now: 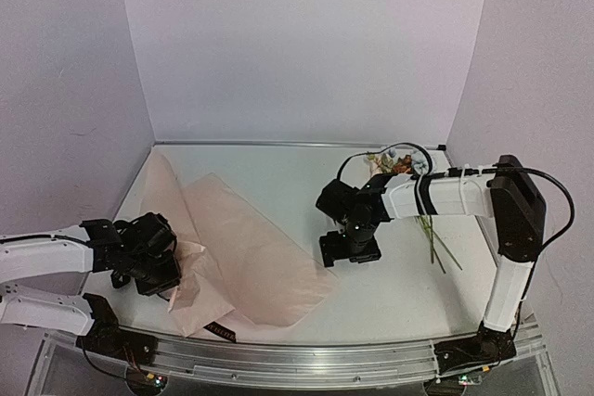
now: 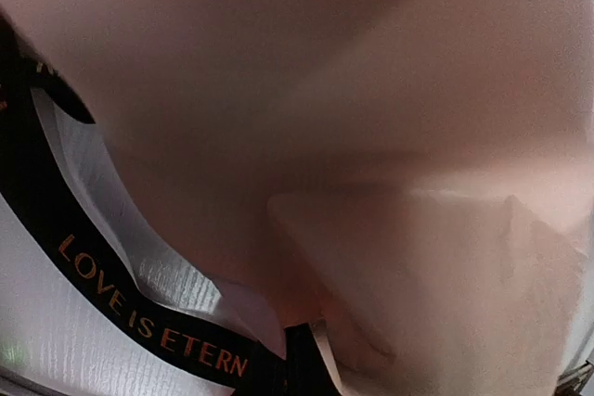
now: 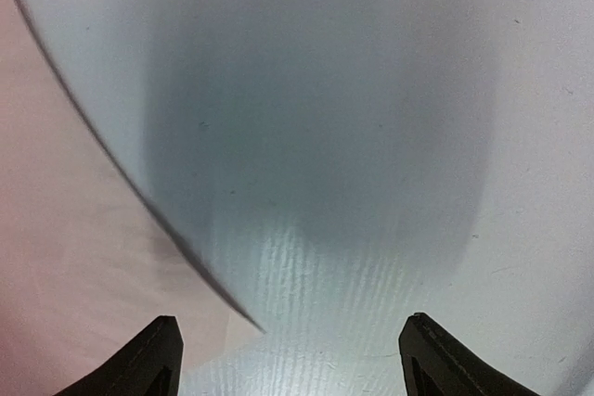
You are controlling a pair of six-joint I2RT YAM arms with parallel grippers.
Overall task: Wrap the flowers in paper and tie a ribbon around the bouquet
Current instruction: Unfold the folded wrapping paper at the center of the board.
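On the white worktop [image 1: 278, 173], left claw [image 1: 162, 277] sits shut against the paper [image 1: 251, 248]; I'd lower the wide-open, empty right claw [image 1: 350, 253] squarely over its edge.

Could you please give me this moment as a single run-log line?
left gripper: jaws shut at paper | right gripper: jaws open beside paper | flowers: unwrapped | ribbon: untied

White table [image 1: 278, 173], pink paper [image 1: 251, 248] spread at left, black ribbon [image 1: 221, 329] at its near edge, flowers [image 1: 394, 162] far right
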